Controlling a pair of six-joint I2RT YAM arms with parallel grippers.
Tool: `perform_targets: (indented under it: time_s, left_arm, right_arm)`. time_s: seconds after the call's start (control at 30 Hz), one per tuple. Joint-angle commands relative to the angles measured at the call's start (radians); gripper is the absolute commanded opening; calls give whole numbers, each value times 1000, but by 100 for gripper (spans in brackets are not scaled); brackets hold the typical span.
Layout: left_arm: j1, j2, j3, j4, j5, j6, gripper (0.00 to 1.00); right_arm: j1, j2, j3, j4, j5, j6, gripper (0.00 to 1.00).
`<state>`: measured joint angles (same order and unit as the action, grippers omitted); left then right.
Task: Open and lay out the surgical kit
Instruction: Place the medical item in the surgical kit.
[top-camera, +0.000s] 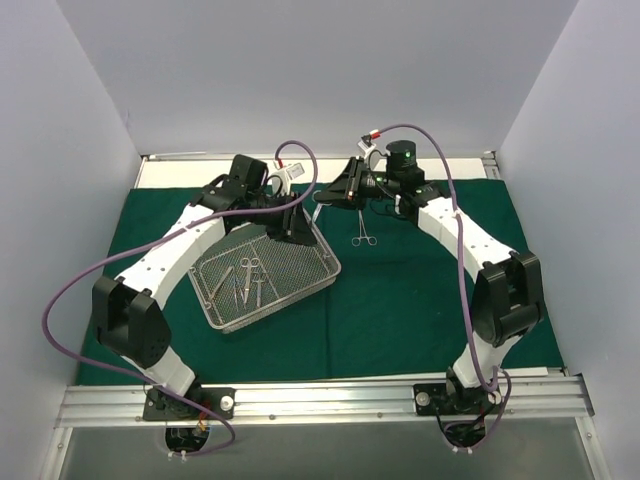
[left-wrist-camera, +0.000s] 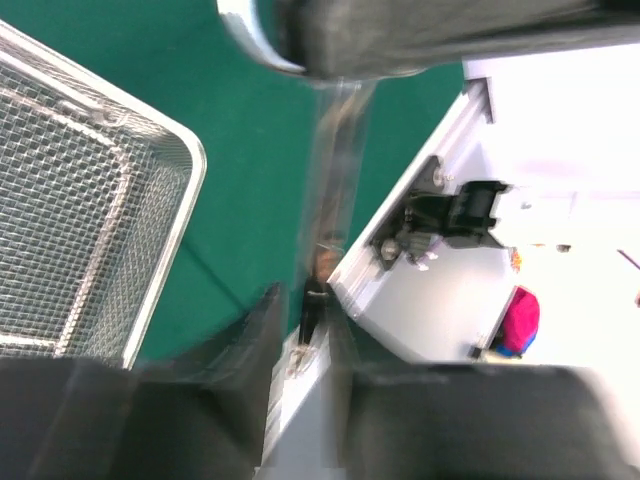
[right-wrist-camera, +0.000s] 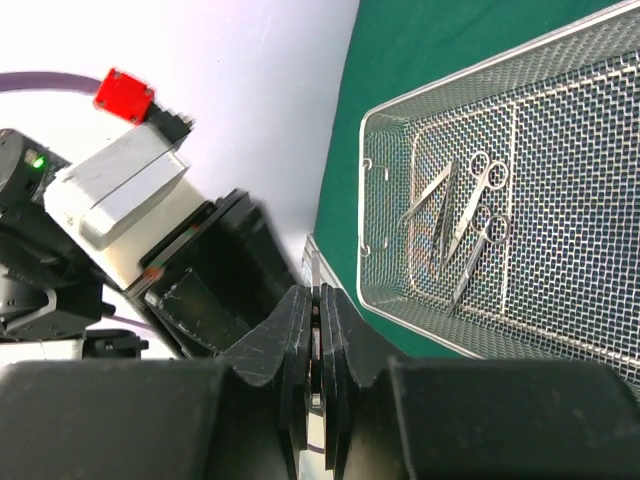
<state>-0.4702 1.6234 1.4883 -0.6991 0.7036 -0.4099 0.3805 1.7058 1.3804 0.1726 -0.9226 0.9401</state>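
Cloth: the green cloth (top-camera: 420, 300) is opened and spread flat over the bench, almost to its side edges.
Tray: the wire tray (top-camera: 283, 299) sits uncovered on the cloth, left of middle and askew.
Laid out: 1 loose tool (top-camera: 362, 233) lies on bare cloth near the far edge, right of the tray.
Left to do: at least 3 tray tools (top-camera: 248, 280) lie inside, so I judge most of the laying-out is not yet done.
Right gripper (right-wrist-camera: 317, 330): closed, above the cloth's far edge; I cannot tell if anything thin is pinched.
Left gripper (top-camera: 296, 228): over the tray's far corner; its wrist view is blurred, so I cannot tell whether it is open or gripping.
Hidden: the left arm covers the tray's far corner, and the exact tool count is unclear.
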Motion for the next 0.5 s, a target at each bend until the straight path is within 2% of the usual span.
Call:
perform_targets:
  time_s: [0.0, 0.03, 0.07, 0.13, 0.17, 0.2, 0.27, 0.33, 0.37, 0.47]
  left_arm:
    - [-1, -46, -14, 81, 62, -18, 18]
    - [1, -48, -19, 90, 68, -23, 8]
    - [-1, -51, -20, 87, 68, -23, 2]
    - [-1, -57, -31, 82, 68, -24, 2]
    - [-1, -66, -46, 76, 66, -17, 2]
    - [-1, -71, -54, 75, 68, -14, 2]
    - [1, -83, -83, 63, 85, 0, 2]
    - [1, -100, -105, 50, 88, 11, 2]
    - [1, -108, -123, 47, 86, 16, 2]
    - [-2, -134, -140, 13, 97, 40, 2]
  right_arm:
    - [3, -60, -14, 53, -21, 42, 0]
    - [1, -61, -9, 39, -22, 29, 0]
    - [0, -63, -3, -17, -21, 8, 0]
    - [-9, -74, 37, -115, 11, -114, 4]
    - [-12, -75, 60, -259, 33, -173, 23]
    - [-14, -78, 89, -341, 62, -308, 32]
    - [-14, -81, 175, -546, 175, -444, 48]
    - [-12, -109, 200, -626, 273, -593, 52]
    - [-11, -124, 203, -677, 301, -634, 57]
    - [40, -213, 180, -708, 436, -812, 63]
